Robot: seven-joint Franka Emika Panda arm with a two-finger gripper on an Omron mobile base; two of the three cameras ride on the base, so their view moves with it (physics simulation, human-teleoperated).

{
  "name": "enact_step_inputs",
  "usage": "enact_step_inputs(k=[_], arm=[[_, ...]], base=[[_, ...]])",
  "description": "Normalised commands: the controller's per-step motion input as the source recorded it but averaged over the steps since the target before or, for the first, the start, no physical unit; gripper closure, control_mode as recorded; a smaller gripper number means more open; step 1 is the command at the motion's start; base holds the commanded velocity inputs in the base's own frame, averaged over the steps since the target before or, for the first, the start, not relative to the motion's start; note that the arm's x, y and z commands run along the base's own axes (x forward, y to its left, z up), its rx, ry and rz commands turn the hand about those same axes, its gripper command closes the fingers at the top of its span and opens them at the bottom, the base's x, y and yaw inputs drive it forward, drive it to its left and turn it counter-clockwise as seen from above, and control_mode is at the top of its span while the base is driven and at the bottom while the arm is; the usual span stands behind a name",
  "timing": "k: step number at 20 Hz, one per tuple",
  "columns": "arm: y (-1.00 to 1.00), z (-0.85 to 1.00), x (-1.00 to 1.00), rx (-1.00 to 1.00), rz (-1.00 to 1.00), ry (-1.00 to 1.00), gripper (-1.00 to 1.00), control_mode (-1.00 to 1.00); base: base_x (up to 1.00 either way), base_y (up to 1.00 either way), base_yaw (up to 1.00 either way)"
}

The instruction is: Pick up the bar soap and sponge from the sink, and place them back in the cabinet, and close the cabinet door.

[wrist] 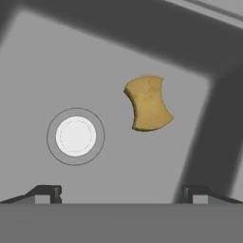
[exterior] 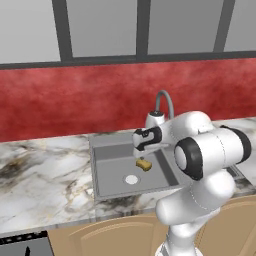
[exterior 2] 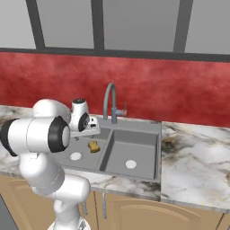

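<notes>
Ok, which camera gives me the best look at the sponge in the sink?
The hand view: the sponge is large and unobstructed on the basin floor beside the white drain. In the left base view and right base view it is a small yellow-brown speck near the arm.

The sink's right basin is being hidden by the arm in the left base view; the faucet's base is being covered too.

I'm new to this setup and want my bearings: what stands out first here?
The yellow-brown sponge lies on the floor of the grey sink, in the left basin beside a white drain. The open hand hovers above it, empty, before a red backsplash.
</notes>
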Motion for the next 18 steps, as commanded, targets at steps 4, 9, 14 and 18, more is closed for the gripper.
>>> enact_step_inputs(k=[4, 9, 14, 18], arm=[[0.00, -0.18, 0.37, 0.00, 0.00, 0.00, -1.00, -1.00], [0.00, -0.14, 0.28, 0.00, 0.00, 0.03, -1.00, -1.00], [0.00, -0.17, 0.25, 0.00, 0.00, 0.03, -1.00, -1.00], [0.00, -0.21, 0.21, 0.00, 0.00, 0.03, -1.00, -1.00]], base=[[0.00, 0.00, 0.00], [0.00, 0.00, 0.00], [0.00, 0.00, 0.00], [0.00, 0.00, 0.00]])
